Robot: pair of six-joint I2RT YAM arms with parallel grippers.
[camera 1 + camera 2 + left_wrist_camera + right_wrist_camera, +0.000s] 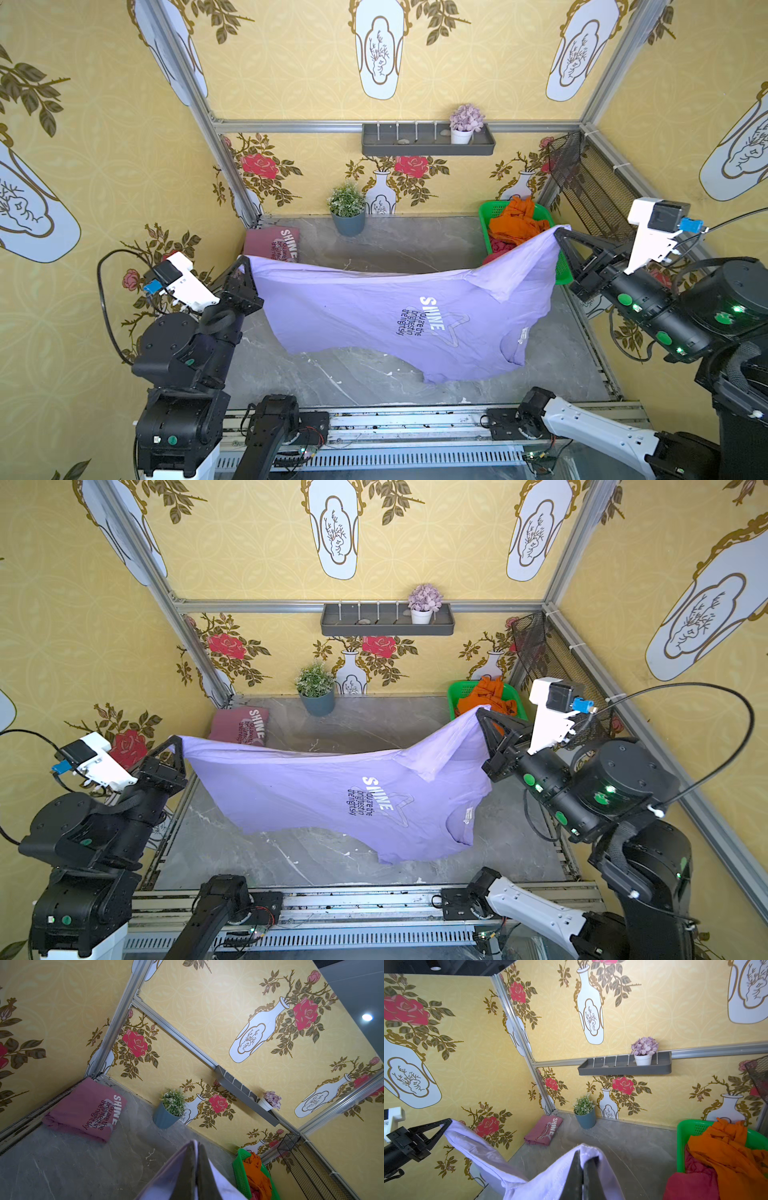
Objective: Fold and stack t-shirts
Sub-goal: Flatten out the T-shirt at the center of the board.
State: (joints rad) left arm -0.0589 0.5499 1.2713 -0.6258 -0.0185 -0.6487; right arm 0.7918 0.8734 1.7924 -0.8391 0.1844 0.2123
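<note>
We hold the lavender t-shirt stretched over the table, our left tool and right tool each pinching 1 corner; the mauve t-shirt lies folded in the far left corner

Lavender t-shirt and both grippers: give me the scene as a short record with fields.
held item: lavender t-shirt, stretched in the air between both grippers, SHINE print showing
left gripper: shut on one corner of the shirt
right gripper: shut on the opposite corner
folded: mauve t-shirt, flat in the far left corner of the table
waiting: orange t-shirt and magenta t-shirt, heaped in the green basket, far right
</note>
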